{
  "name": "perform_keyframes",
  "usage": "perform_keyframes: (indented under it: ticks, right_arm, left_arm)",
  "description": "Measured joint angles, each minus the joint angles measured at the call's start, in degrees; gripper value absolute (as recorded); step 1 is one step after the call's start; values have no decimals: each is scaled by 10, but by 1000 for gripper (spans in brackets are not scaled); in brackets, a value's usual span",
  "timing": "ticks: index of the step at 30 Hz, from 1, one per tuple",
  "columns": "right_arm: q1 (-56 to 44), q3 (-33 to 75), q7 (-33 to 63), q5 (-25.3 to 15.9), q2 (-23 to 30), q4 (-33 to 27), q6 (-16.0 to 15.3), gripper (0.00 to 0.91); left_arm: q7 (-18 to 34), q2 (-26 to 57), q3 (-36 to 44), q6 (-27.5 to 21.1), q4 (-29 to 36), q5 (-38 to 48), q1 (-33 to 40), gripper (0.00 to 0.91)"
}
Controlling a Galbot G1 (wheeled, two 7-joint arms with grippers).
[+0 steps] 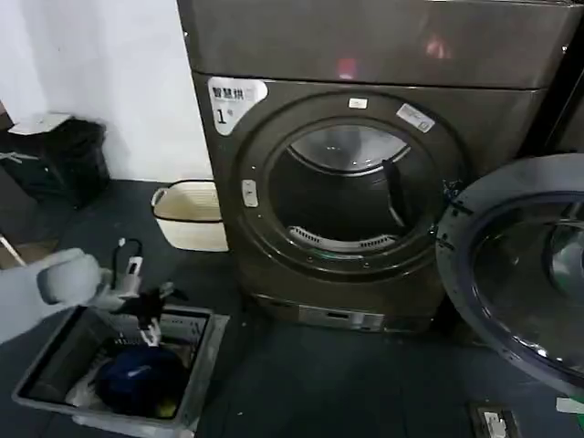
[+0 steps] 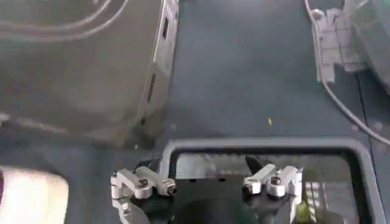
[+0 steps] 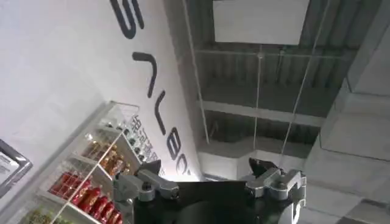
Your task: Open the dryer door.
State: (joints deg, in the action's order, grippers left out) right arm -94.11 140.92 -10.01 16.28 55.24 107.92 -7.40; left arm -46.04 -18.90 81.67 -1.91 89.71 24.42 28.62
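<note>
The dryer (image 1: pixel 365 55) is a dark bronze-grey machine with a white "1" sticker (image 1: pixel 233 100). Its round drum opening (image 1: pixel 342 192) is exposed. The dryer door (image 1: pixel 520 265), a chrome ring around dark glass, stands swung out to the right on its hinge. My left gripper (image 1: pixel 137 301) hangs low at the left over a grey bin, far from the door. In the left wrist view the left gripper (image 2: pixel 207 182) is open with nothing between its fingers. My right gripper (image 3: pixel 210 179) is open and empty, pointing up at a ceiling and a white wall.
A grey bin (image 1: pixel 205 351) holding a dark blue cloth (image 1: pixel 137 379) sits on the floor under my left arm. A cream basket (image 1: pixel 187 214) stands beside the dryer's left corner. A black bin (image 1: pixel 59 160) is at the far left. Dark floor lies before the dryer.
</note>
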Motion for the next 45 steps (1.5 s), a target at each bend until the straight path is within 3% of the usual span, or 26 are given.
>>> perform_keyframes:
  ticks: [9,16,45]
  right_arm:
    - [4,-8,0,-1,-1,0,1,907]
    - [3,-8,0,-1,0,-2,4,907]
    - [7,-11,-1,-2,3,-2,9,907]
  left_arm:
    - [-40,-5,1,30,-53,-16,1,907]
    - [-48,-10,16,22,-82,15,-2,907]
    - [-109,5,28,96,-172,-110,3,907]
